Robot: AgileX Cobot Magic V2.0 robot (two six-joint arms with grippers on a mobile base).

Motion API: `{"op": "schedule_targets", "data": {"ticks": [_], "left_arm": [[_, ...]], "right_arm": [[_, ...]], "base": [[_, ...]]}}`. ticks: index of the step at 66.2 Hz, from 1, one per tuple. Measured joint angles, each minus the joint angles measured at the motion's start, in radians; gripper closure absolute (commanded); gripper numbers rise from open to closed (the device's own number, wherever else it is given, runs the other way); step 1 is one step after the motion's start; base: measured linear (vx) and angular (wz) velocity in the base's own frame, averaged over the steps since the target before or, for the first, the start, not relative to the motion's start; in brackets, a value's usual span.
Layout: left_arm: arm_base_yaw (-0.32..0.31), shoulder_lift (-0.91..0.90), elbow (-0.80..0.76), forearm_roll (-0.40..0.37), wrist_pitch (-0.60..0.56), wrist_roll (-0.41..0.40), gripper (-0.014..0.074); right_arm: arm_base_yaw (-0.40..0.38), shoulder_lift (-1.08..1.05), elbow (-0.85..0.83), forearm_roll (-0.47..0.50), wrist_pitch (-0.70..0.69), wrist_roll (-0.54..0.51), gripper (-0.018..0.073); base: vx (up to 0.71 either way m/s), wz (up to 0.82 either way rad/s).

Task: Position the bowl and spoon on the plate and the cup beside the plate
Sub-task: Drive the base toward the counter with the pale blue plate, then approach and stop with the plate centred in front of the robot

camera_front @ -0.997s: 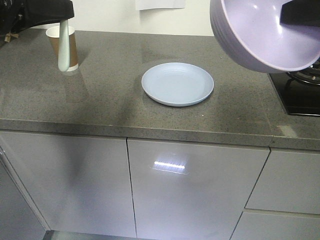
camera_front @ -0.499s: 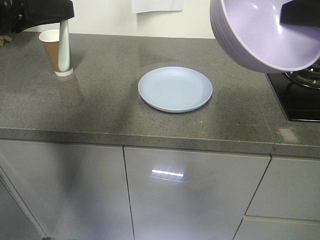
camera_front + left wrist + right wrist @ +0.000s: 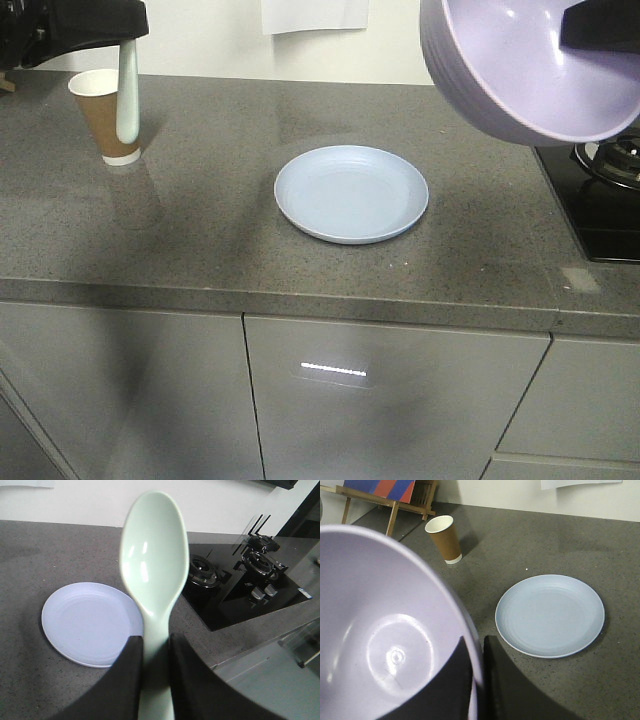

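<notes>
I see the plate (image 3: 350, 193) lying flat in the middle of the desk (image 3: 200, 230). My left end effector (image 3: 127, 45) grips the spoon (image 3: 127, 100), which hangs upright in front of the cup (image 3: 100, 125), well left of the plate. My right end effector (image 3: 598, 28) holds the bowl (image 3: 510, 70) tilted, raised by the stove (image 3: 605, 200).

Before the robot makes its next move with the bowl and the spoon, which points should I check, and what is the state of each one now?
1. Right gripper clamped on the bowl rim: ok.
2. Left gripper clamped on the spoon handle: ok.
3. Plate bare, ready for the bowl: ok.
4. Bowl lined up over the plate: not ok, it hangs tilted, off toward the stove.
5. Cup upright, apart from the plate: ok.
6. Bowl's height above the counter: cannot tell.
</notes>
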Motion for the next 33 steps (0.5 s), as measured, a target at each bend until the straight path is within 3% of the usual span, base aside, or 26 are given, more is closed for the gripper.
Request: {"op": "schedule_targets", "data": {"ticks": [33], "left_arm": [[0.0,0.0,0.0,0.0,0.0,0.0,0.0603]], "right_arm": [[0.0,0.0,0.0,0.0,0.0,0.0,0.057]], "base": [[0.06,-0.01]]}}
